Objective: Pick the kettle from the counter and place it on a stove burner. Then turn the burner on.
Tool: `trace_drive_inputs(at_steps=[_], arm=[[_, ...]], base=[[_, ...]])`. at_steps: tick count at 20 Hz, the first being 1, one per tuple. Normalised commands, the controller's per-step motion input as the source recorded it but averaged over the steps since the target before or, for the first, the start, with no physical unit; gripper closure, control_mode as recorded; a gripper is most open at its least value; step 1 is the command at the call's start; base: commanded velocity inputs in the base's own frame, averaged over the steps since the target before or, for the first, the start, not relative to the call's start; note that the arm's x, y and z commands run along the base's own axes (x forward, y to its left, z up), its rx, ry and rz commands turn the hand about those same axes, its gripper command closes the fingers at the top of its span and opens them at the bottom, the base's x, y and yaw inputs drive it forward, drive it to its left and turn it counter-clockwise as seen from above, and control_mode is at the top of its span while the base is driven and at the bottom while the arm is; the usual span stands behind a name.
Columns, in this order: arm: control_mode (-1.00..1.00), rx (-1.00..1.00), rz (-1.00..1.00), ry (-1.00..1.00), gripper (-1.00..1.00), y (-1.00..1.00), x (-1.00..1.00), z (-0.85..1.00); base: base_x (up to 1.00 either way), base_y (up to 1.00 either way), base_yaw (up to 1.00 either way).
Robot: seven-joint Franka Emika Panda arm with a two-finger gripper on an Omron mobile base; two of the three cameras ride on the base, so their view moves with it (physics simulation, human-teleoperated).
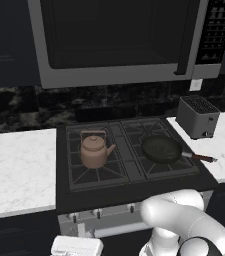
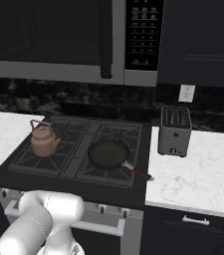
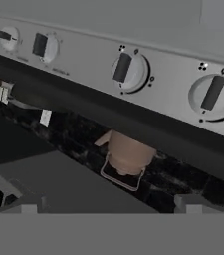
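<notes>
Already the kettle (image 1: pixel 94 150) sits upright on the stove burner (image 1: pixel 91 172) at the left of the black cooktop, its spout toward the frying pan (image 1: pixel 161 149) on the neighbouring grate, its thin handle arched over the lid. So, by my judgement, the placing is done and the burner has yet to be lit.

My hand is down in front of the stove, below the cooktop's edge, and its camera looks at the front panel upside down. Against that panel I see four round knobs in a row. Two are near: one knob (image 3: pixel 126 70) lies almost straight across the panel edge from the kettle (image 3: pixel 127 153), and another knob (image 3: pixel 212 93) lies to one side of it. Both have their dark bars slanted only slightly off one line. Which knob feeds the kettle's burner I cannot tell for sure; the one in line with the kettle seems likelier.

Whether my fingers are spread or pressed together I cannot tell.

Beside the stove the white marble counter (image 1: pixel 14 170) runs off both ways, a grey toaster (image 1: pixel 198 117) stands beyond the pan, and a microwave (image 1: pixel 119 40) hangs above.
</notes>
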Motion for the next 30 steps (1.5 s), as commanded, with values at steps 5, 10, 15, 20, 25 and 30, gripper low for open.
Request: trace_drive_inputs(at_steps=[5,10,15,20,25,30], arm=[[-1.0,0.0,0.19,0.01,-1.0,0.0,0.54,-0.11],[-1.0,-0.01,0.04,0.0,-1.0,-0.02,0.36,-0.17],[-1.0,0.0,0.02,0.0,-1.0,0.0,0.33,-0.3],[-1.0,0.0,0.03,0.0,-1.0,0.09,0.09,-0.41],[-1.0,0.0,0.02,0.0,-1.0,0.29,0.0,-0.34],[-1.0,0.0,0.0,0.0,-1.0,0.37,0.05,-0.05]], base=[[0.0,0.0,0.0],[0.0,0.0,0.0],[0.0,0.0,0.0],[0.0,0.0,0.0],[0.0,0.0,0.0],[0.0,0.0,0.0]])
